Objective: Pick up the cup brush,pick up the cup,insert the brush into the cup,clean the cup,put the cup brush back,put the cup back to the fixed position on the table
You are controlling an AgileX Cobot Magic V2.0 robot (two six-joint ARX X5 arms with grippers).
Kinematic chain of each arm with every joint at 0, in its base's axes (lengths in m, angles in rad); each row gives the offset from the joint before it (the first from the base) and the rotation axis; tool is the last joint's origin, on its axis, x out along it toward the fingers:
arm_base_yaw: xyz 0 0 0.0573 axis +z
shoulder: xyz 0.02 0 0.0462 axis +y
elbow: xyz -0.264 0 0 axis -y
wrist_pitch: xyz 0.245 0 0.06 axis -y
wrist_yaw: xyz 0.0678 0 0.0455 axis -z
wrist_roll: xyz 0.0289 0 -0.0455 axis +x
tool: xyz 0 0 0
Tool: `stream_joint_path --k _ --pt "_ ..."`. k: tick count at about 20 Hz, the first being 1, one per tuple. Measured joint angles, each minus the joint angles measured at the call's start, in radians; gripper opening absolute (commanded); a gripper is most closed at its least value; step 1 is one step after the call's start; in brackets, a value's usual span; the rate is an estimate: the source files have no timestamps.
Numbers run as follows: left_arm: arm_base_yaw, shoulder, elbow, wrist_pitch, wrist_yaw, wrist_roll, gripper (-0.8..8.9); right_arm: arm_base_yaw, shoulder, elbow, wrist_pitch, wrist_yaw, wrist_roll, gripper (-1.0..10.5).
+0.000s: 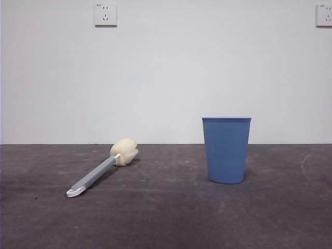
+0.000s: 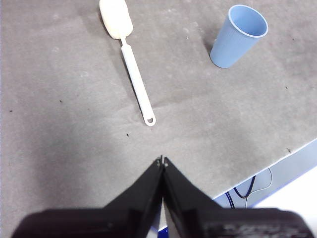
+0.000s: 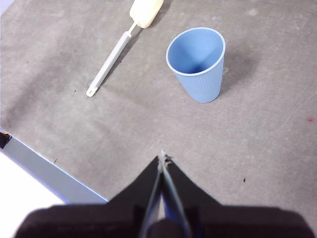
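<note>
Cup brush [image 1: 101, 169] flat on table [image 1: 166, 218], left of centre, sponge head toward far wall, white looped tip toward near edge and slightly left. Handle slanted, head further right than tip. Cup [image 1: 226, 149] upright on its narrow base, right of centre, rim open upward, nothing visible inside. Brush and cup well apart, bare tabletop between them.

Left gripper [image 2: 163, 161] raised above near part of table, jaws pressed together, holding nothing. Looped tip of cup brush [image 2: 133, 69] nearest to it, bare surface between. Cup [image 2: 237, 36] further off, beyond and to one side. Table edge visible close to this gripper, pale floor and a dark cable [image 2: 245, 191] below it.

Right gripper [image 3: 162, 157] likewise raised above near part of table, jaws closed tip to tip, empty. Cup [image 3: 196, 63] ahead of it, interior visible down to the base. Cup brush [image 3: 121, 47] to left of cup. Table edge in view at one corner of right wrist view.

Neither arm showing in front view. Open tabletop all round both objects: near, left of brush, right of cup. Plain white wall [image 1: 166, 78] behind, two sockets [image 1: 105, 14] high up.
</note>
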Motion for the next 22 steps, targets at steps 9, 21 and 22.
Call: stream_joint_path --k 9,21,22 --pt "-0.018 0.002 0.000 0.043 0.089 0.000 5.67 0.000 0.000 0.000 0.000 0.000 -0.002 5.7" --pt "-0.205 0.211 0.001 0.226 -0.014 -0.041 5.65 0.000 0.000 0.000 0.002 -0.003 0.001 5.7" --pt "-0.243 0.252 0.001 0.263 -0.054 -0.063 5.64 0.000 0.000 0.000 0.002 -0.003 0.001 5.7"
